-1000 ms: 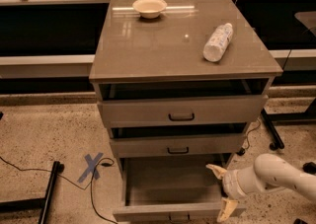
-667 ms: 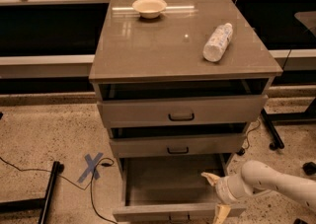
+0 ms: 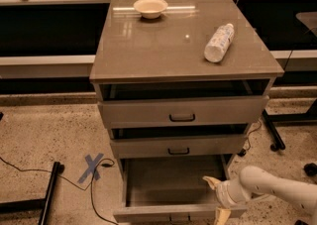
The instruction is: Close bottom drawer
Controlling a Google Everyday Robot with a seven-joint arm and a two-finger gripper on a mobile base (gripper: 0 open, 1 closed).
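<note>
The bottom drawer (image 3: 171,184) of the grey-taupe cabinet stands pulled far out, its plain grey tray bare and its front panel (image 3: 158,215) at the bottom edge of the view. My gripper (image 3: 218,199) comes in from the lower right on a white arm and sits at the drawer's right front corner. One tan finger (image 3: 212,183) points over the tray and the other reaches down past the front panel, so the fingers are spread apart with nothing between them. The middle drawer (image 3: 178,145) and top drawer (image 3: 182,112) are each slightly out.
On the cabinet top lie a white bottle (image 3: 218,42) on its side and a small bowl (image 3: 150,7). A blue tape cross (image 3: 92,166) and a black cable mark the floor on the left, beside a black stand leg (image 3: 48,194). A black wheeled base (image 3: 273,135) stands on the right.
My gripper has moved down along the drawer's right side toward its front corner. The drawer has not visibly moved.
</note>
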